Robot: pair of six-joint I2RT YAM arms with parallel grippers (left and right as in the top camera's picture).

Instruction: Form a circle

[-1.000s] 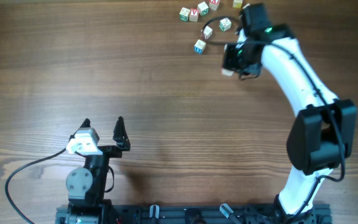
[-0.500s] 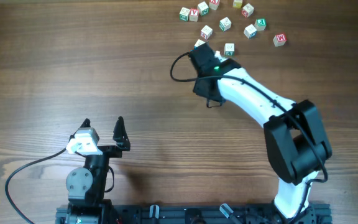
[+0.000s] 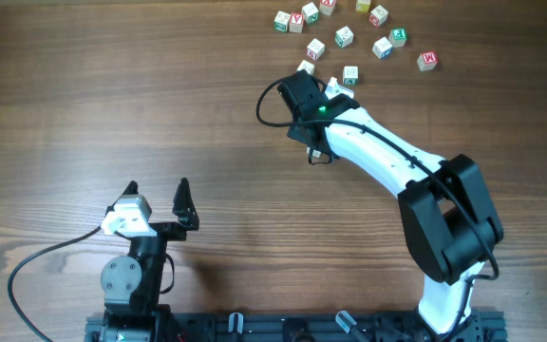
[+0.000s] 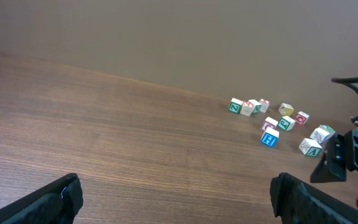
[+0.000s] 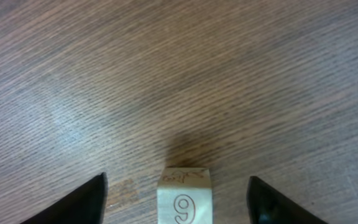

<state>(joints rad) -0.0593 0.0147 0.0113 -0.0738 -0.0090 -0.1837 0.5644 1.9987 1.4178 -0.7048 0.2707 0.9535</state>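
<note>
My right gripper is released. Its two dark fingers stand wide apart on either side of a small pale wooden cube with an outlined numeral on its top face, and neither one touches it. The cube sits flat on the brown wood-grain surface, with bare wood showing between it and each finger. From overhead, my white right arm stretches across the surface toward its far edge.

The circle, a tight clump of four tiny white wooden alphabet cubes with coloured letter faces, lies at that far edge, beyond my right gripper and apart from it. Its cubes press against each other in a short, slightly bent row, and the left wrist view shows them the same way. To the right of the clump, a looser scatter of similar letter cubes spreads along the far edge.

My left gripper rests at the near side of the surface, well away from all the cubes. It is spread wide and grasps nothing.
</note>
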